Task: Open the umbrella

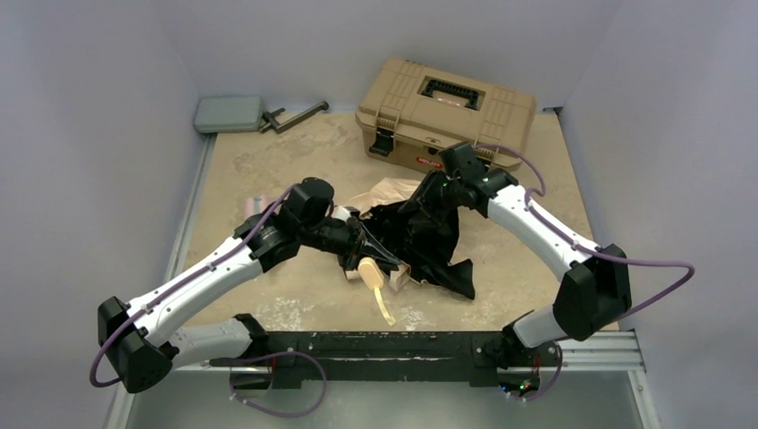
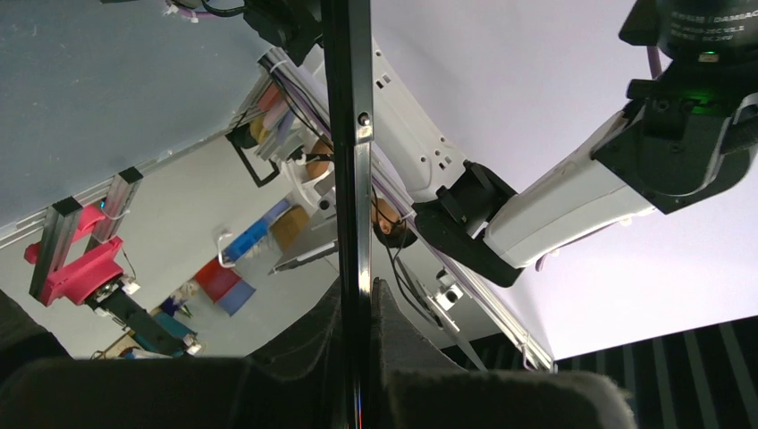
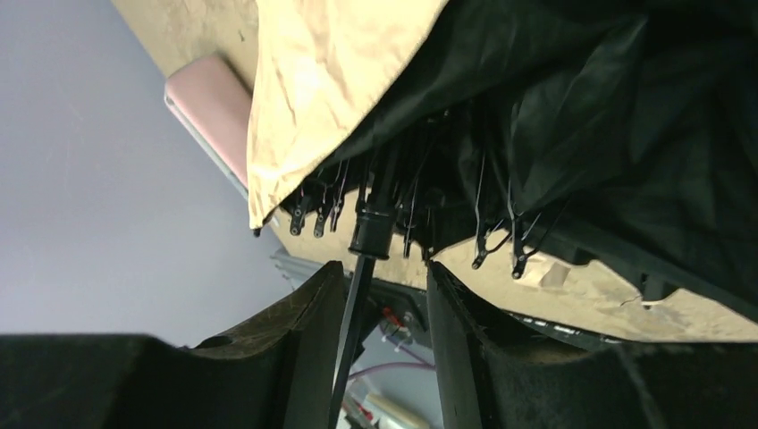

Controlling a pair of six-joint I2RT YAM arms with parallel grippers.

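The umbrella (image 1: 420,237) lies half collapsed mid-table, its black lining up, beige fabric (image 1: 386,192) behind it, and its cream knob handle (image 1: 369,270) toward the near edge. My left gripper (image 1: 356,239) is shut on the thin black shaft (image 2: 350,179), which runs straight up between its fingers (image 2: 360,290). My right gripper (image 1: 427,198) is at the canopy, open. Its fingers (image 3: 383,271) stand either side of the shaft (image 3: 353,313), just below the black runner (image 3: 371,231) and the rib ends. The shaft lies close to the left finger.
A tan toolbox (image 1: 447,112) stands at the back right. A pink pouch (image 1: 259,204) lies left of the umbrella and also shows in the right wrist view (image 3: 210,98). A grey pad (image 1: 228,113) and a metal clamp (image 1: 295,116) sit at the back left.
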